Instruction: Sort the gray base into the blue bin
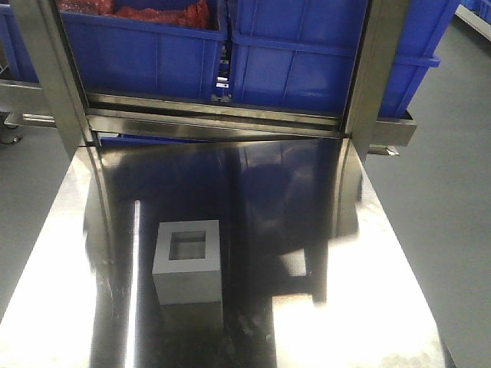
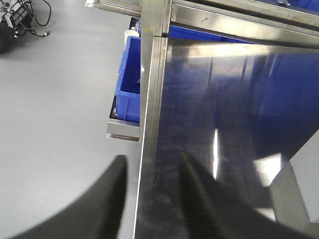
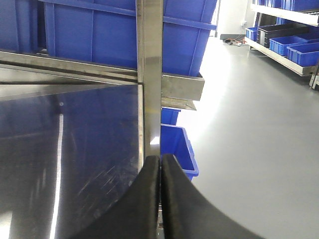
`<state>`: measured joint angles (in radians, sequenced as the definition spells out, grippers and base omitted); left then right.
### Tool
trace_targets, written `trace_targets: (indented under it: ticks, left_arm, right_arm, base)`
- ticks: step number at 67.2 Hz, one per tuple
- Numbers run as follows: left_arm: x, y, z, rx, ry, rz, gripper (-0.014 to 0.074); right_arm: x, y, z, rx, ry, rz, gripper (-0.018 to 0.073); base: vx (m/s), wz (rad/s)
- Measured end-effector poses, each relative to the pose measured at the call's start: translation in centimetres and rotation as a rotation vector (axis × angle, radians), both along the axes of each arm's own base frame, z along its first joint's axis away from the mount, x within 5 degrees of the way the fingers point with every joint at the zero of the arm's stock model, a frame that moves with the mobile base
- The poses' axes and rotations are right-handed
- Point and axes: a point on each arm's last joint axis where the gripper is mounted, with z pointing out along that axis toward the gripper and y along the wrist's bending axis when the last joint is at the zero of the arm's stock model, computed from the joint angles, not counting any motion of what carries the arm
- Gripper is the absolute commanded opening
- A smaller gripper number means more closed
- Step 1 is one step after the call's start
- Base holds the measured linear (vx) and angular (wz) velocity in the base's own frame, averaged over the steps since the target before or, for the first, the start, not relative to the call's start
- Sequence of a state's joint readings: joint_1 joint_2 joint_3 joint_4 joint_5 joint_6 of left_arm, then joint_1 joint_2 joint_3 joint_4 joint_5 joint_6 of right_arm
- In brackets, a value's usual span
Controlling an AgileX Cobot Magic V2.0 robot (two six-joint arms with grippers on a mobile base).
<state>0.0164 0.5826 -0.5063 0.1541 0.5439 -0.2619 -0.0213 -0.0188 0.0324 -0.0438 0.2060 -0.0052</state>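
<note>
spread left tool [image 2: 152, 167] hangs at the tabletop [image 1: 253, 199] edge, right tool [image 3: 160, 162] pressed together, so i should bring the left over the base [image 1: 188, 261], sitting recess-up well short of the bin [image 1: 307, 69], and pinch its flat sides squarely.

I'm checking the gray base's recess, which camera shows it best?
The exterior front-facing view: the whole gray base sits on the steel table, recess facing up. The left wrist view catches only a cropped corner; the right wrist view misses it.
</note>
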Motion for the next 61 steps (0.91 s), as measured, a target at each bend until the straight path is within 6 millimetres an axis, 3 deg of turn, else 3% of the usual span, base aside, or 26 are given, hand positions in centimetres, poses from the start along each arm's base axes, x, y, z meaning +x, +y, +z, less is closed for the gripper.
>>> trace_targets:
  ticks: [7, 23, 38, 47, 61]
  left_arm:
    - [0.0, 0.0, 0.0, -0.001, 0.000, 0.000, 0.0452]
    - [0.1, -0.1, 0.1, -0.008, -0.019, -0.002, 0.0449]
    - [0.5, -0.8, 0.5, -0.172, -0.070, -0.012, 0.0449]
    - [1.9, -1.9, 1.1, -0.254, -0.068, -0.086, 0.0449]
    - [6.1, -5.2, 2.5, -0.306, 0.029, -0.343, 0.0449]
  right_arm:
    - [0.0, 0.0, 0.0, 0.000, 0.000, 0.000, -0.0005]
    - [0.0, 0.0, 0.0, 0.005, 0.000, -0.001, -0.0005]
    - [0.0, 0.0, 0.0, 0.000, 0.000, 0.000, -0.0005]
    - [0.0, 0.0, 0.0, 0.000, 0.000, 0.000, -0.0005]
    - [0.0, 0.0, 0.0, 0.000, 0.000, 0.000, -0.0005]
  base:
    - [0.00, 0.00]
    - [0.00, 0.00]
    - [0.00, 0.00]
    - [0.00, 0.00]
    - [0.00, 0.00]
